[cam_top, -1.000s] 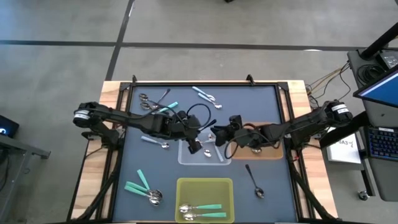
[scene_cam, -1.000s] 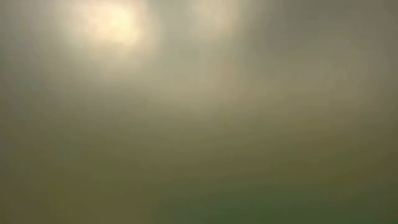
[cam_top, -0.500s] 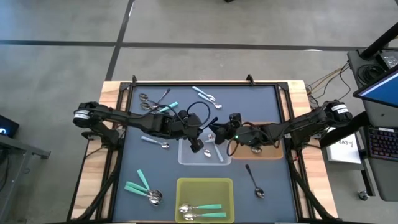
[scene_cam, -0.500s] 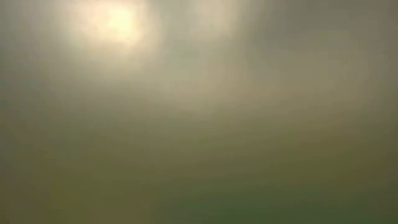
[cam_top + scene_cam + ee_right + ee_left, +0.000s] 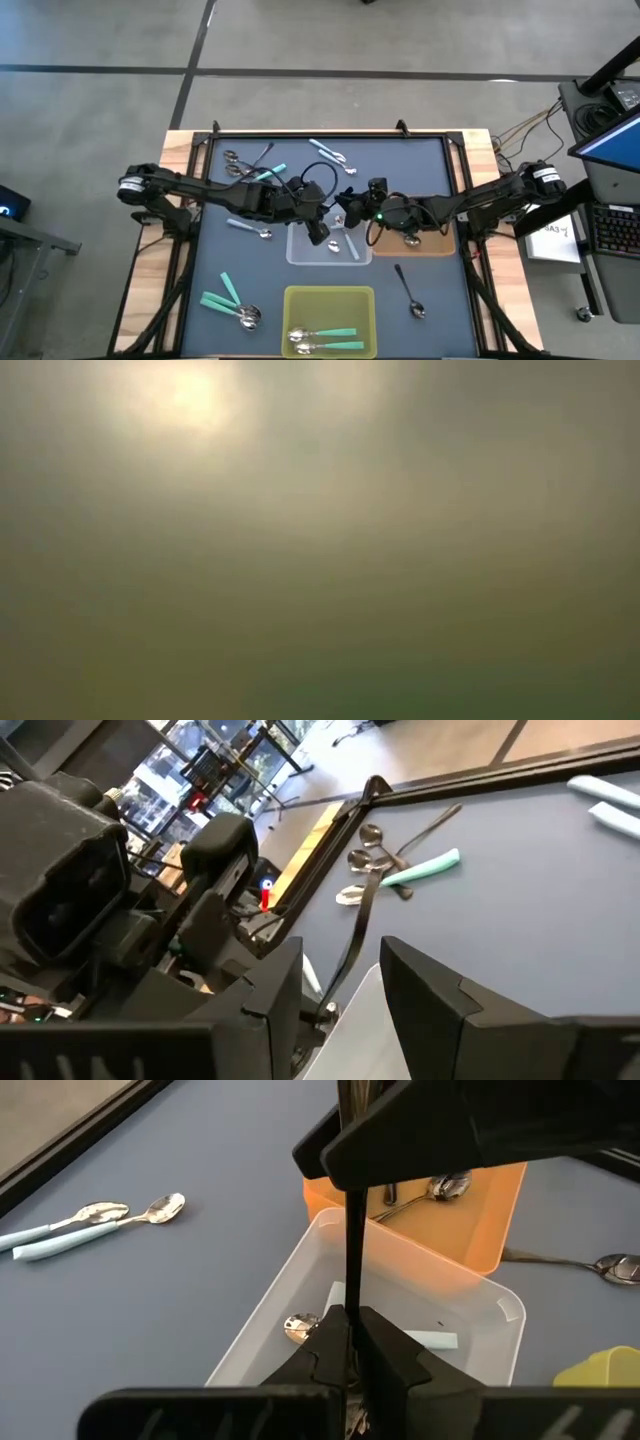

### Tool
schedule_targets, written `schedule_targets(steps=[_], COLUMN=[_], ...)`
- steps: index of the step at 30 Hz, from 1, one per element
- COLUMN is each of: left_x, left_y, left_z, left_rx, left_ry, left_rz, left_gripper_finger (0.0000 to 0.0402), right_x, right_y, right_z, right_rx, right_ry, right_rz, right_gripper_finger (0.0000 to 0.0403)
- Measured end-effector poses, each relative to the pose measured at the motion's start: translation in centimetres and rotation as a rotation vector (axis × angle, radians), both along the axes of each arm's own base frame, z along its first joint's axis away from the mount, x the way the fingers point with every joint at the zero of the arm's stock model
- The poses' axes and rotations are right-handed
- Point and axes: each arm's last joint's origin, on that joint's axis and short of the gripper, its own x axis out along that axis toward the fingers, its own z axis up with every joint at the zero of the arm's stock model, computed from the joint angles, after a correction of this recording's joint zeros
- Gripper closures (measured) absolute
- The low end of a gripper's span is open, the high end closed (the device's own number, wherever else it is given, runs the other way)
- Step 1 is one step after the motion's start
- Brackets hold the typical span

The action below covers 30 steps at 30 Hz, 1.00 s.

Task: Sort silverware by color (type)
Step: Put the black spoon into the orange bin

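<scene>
This is looking like a robotics lab or workshop. A wooden table (image 5: 178,150) topped with a dark blue mat (image 5: 420,170) is standing on a bare concrete floor (image 5: 100,60) crossed by dark seams. Beyond the table's right edge, a laptop (image 5: 612,135) and a keyboard (image 5: 612,228) are sitting beside loose cables (image 5: 520,130). Past the far-left corner, metal stands (image 5: 230,770) are crowding the room.

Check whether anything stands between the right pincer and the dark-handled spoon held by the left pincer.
Nothing visible does. The open right pincer has the dark-handled spoon between its fingers, while the shut left pincer grips it above the clear bin.
</scene>
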Motion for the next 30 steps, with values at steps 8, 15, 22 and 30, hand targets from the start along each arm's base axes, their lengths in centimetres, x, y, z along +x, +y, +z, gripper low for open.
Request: schedule_targets(steps=[8, 15, 22, 30], left_x=[0.0, 0.0, 0.1, 0.0], left_y=[0.0, 0.1, 0.1, 0.1], left_z=[0.0, 0.0, 0.0, 0.0], left_rx=[0.000, 0.001, 0.000, 0.015], left_ry=[0.001, 0.000, -0.006, 0.003], left_rz=[0.000, 0.003, 0.003, -0.010], left_gripper_finger=[0.0401, 0.0399, 0.0374, 0.0354], right_x=[0.0, 0.1, -1.1, -6.4], right_y=[-0.1, -0.2, -1.4, -2.7], right_z=[0.0, 0.1, 0.9, 3.9], right_rx=[-0.008, -0.015, -0.050, -0.065], right_ry=[0.005, 0.003, 0.072, 0.385], right_rz=[-0.003, 0.007, 0.038, 0.028], right_gripper_finger=[0.0332, 0.0392, 0.0394, 0.0394])
